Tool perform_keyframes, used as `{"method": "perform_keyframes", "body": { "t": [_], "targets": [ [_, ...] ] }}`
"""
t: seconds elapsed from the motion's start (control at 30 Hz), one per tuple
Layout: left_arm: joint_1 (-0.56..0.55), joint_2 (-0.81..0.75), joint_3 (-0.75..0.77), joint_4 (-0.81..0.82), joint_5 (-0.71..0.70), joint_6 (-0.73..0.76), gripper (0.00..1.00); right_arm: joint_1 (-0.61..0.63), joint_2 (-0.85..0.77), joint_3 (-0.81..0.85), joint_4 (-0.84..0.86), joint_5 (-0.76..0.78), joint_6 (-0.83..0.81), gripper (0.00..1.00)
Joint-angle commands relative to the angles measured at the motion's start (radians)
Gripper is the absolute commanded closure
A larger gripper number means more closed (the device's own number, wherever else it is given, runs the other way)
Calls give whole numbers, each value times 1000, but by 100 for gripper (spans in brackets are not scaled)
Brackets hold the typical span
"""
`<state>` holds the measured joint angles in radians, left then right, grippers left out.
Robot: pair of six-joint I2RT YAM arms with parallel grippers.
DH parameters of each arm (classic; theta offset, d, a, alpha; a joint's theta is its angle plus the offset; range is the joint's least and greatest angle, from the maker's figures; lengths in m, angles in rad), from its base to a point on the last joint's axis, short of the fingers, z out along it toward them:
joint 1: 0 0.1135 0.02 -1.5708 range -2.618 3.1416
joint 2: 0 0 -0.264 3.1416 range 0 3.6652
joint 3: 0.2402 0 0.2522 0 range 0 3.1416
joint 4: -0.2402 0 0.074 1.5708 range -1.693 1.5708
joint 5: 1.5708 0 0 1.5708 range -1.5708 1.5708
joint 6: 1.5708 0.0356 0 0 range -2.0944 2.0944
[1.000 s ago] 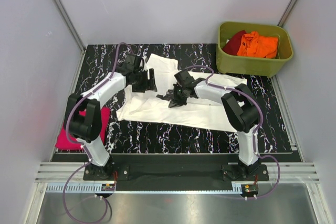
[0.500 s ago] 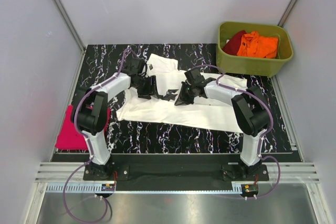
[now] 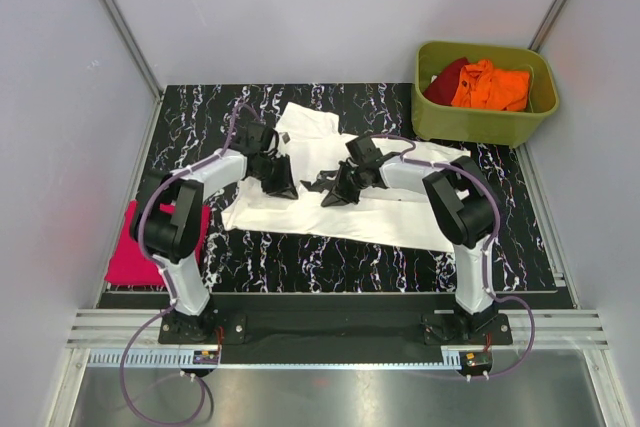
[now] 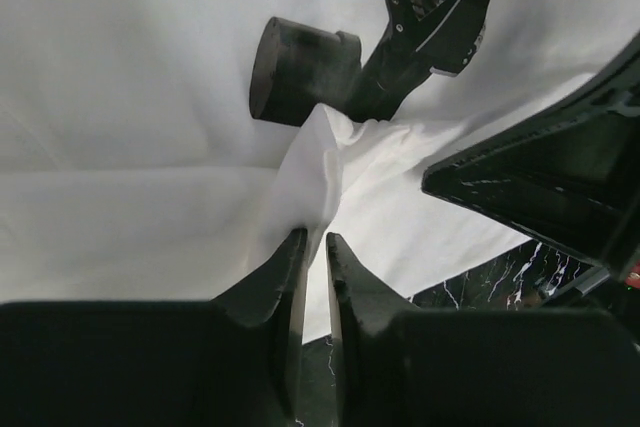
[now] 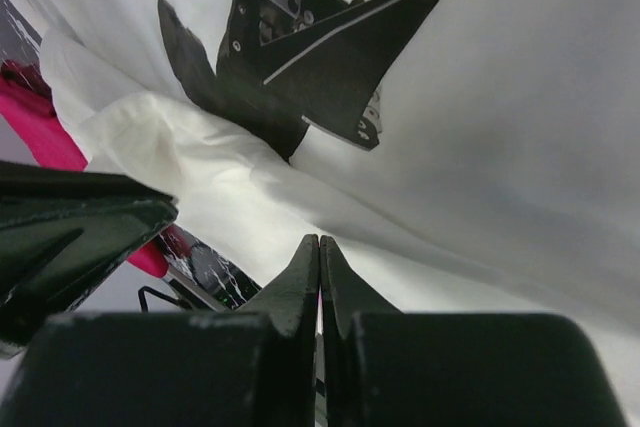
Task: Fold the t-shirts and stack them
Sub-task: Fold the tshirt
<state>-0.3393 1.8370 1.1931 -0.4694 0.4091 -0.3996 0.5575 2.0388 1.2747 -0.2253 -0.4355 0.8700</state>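
A pink t-shirt (image 3: 130, 259) lies at the far left. It lies at the edge of the black table (image 3: 300, 257), close to the white t-shirt.

Next comes the left gripper (image 4: 312, 239). Its two fingers are almost closed, with only a thin gap between them. A little fold of the white t-shirt (image 3: 330, 215) is pinched in that gap. The cloth bunches up around the tips.

The white t-shirt is spread out in the middle of the table. It is mostly flat, with one sleeve pointing to the back. Both grippers are down on its middle part, close to each other but not touching.

The right gripper (image 5: 319, 242) comes after that. Its fingers are pressed tight together, and the tips are down on the white cloth. From the right wrist camera, the cloth lies flat under those tips, with no pinch of the shirt seen in them.

At the far right, in the back corner, stands a green tub (image 3: 470, 129). A dark red t-shirt (image 3: 446, 77) and an orange t-shirt (image 3: 492, 87) lie crumpled inside it, the red one on the left.
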Motion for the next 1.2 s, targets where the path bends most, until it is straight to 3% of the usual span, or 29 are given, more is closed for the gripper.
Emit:
{"method": "perform_keyframes", "body": {
  "t": [0.0, 0.43, 0.5, 0.53, 0.7, 0.87, 1.17],
  "targets": [
    [-9, -105, -18, 57, 4, -7, 83, 9, 14, 52, 41, -40, 34, 98],
    [-49, -199, -135, 109, 8, -25, 91, 7, 72, 114, -8, -5, 43, 99],
    [-53, -214, -144, 107, -30, -27, 79, 7, 70, 109, -8, -5, 40, 99],
    [-55, -219, -142, 107, -41, -24, 58, 7, 69, 107, -9, -5, 37, 99],
    [-53, -179, -35, -6, -170, 76, 40, 7, 72, 87, -12, -9, 37, 99],
    [-44, -72, 48, -69, -158, 160, 30, 7, 86, 104, -26, -16, 34, 100],
    [-41, 19, 59, -45, -60, 153, 33, 5, 86, 95, -11, -17, 37, 100]
  ]
}}
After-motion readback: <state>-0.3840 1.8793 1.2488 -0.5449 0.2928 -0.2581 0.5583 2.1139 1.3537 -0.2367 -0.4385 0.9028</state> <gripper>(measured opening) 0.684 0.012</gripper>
